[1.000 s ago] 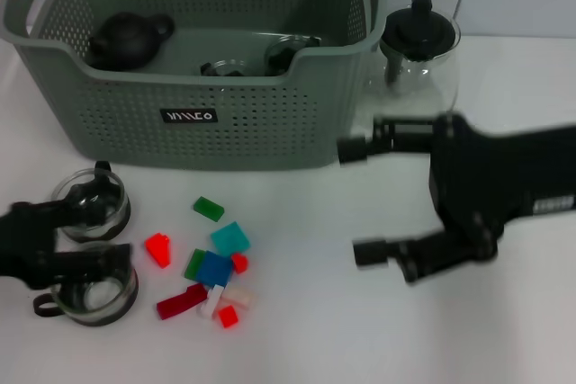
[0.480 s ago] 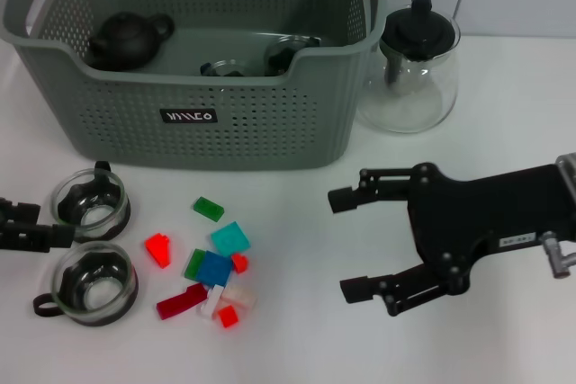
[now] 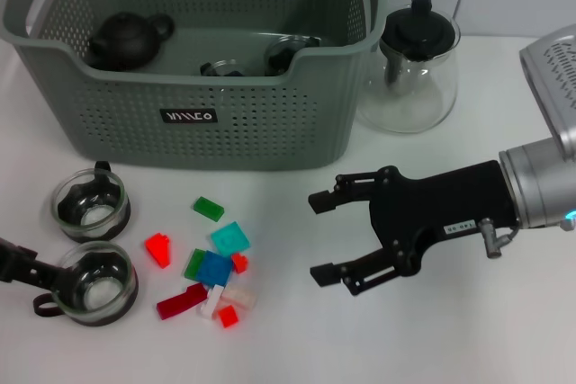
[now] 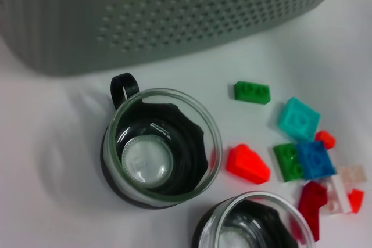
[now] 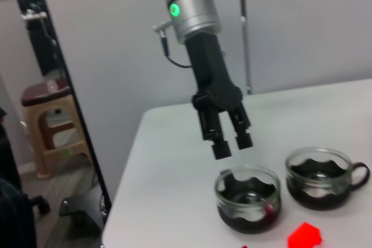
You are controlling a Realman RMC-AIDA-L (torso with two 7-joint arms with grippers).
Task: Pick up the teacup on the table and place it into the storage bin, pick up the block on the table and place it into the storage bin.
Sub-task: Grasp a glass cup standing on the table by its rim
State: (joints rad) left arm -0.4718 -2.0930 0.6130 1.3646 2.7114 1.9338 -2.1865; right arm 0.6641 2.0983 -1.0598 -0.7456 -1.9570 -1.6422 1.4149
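While right gripper (image 3: 317, 237) gapes empty, glass teacup (image 3: 94, 282) black-lined; left gripper (image 5: 231, 145) fingers apart.

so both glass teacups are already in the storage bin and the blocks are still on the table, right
Not quite. In the head view one teacup and the other teacup stand on the table in front of the storage bin, not in it. The blocks are on the table, as you said.

Right hand (image 3: 315, 236) open; left hand (image 5: 231, 142) likely parted.
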